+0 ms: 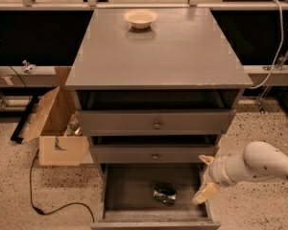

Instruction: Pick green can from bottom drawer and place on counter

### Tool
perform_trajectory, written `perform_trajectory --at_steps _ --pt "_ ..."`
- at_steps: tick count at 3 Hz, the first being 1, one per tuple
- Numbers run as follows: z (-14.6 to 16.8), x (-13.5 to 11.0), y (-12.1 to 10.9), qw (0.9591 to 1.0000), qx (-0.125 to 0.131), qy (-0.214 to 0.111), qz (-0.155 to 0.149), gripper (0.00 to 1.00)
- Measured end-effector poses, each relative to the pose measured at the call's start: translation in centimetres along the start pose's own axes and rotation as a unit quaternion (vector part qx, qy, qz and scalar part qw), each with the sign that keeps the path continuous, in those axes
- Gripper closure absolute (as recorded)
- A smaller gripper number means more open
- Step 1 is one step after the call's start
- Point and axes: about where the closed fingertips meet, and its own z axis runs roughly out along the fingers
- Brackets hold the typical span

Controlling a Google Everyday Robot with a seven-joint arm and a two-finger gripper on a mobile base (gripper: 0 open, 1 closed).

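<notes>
You are seeing the gripper point(205, 176) hanging at the right side of the bottom drawer point(129, 191), just over its right wall, with the white arm point(261, 164) reaching in from the right. Its fingers point(205, 193) are standing wide apart (one above, one below) and are gripping nothing. The green can point(164, 194) is lying on the dark floor of the pulled-out drawer, right of centre, near the lower finger but not touching it. The two knobbed drawers point(156, 123) are sitting above it. A cream bowl point(140, 18) is resting near the far edge of the tabletop point(158, 61). An open cardboard box point(57, 128) is sitting on the speckled floor left of the cabinet, with a black cable point(48, 202) trailing in front of it.
</notes>
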Motion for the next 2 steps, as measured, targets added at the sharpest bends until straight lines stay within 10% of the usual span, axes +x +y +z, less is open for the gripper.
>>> perform_trajectory --at_steps 2 --pt "9.1 6.3 -2.0 0.9995 -0.021 0.021 0.007 0.00"
